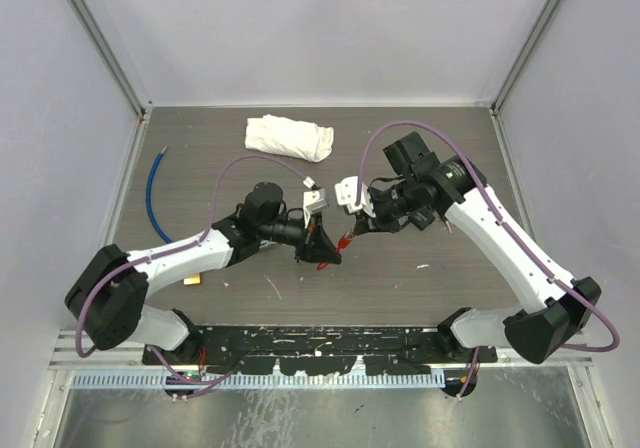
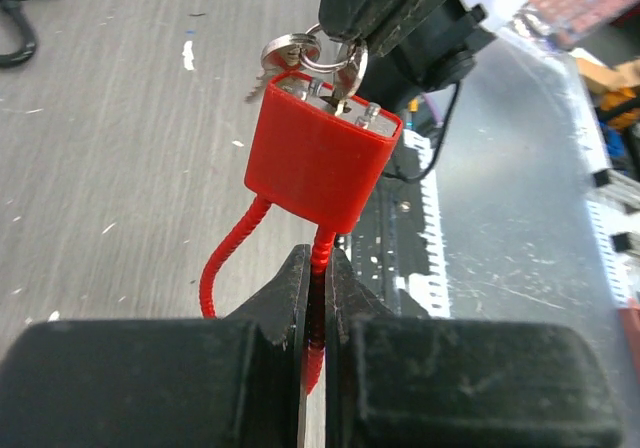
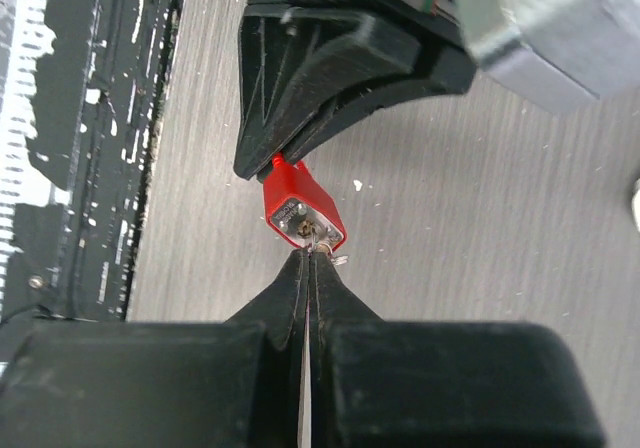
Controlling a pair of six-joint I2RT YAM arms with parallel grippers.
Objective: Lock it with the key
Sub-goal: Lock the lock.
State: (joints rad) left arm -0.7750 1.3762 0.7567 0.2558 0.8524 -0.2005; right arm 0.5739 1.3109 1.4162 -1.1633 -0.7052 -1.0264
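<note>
Padlock: you are holding the red padlock [image 2: 320, 163] in the air over the middle of the worktop, a little toward the near edge; it is not resting on the surface.
Left gripper: your left gripper [image 2: 316, 268] is pinching one leg of the red cable shackle [image 2: 228, 253] just under the body, with the fingers closed on it.
Right gripper: your right gripper [image 3: 308, 258] is clamping flat on the key [image 2: 345, 86], which is sitting in the keyhole at the end face of the body.
Key ring: the key ring [image 2: 300, 53] is hanging loose beside the key, touching the body's edge.
Step in hand: it seems you are turning the key to lock.
How to do it well: be rolling the right wrist only around the key's own axis, not pushing sideways, because the thin blade could bend or slip out.
Risk: the cable is flexible, so the body will probably be twisting together with the key; be keeping the left grip firm and close to the body.
Not clear: I cannot tell if both shackle ends are fully seated.
</note>
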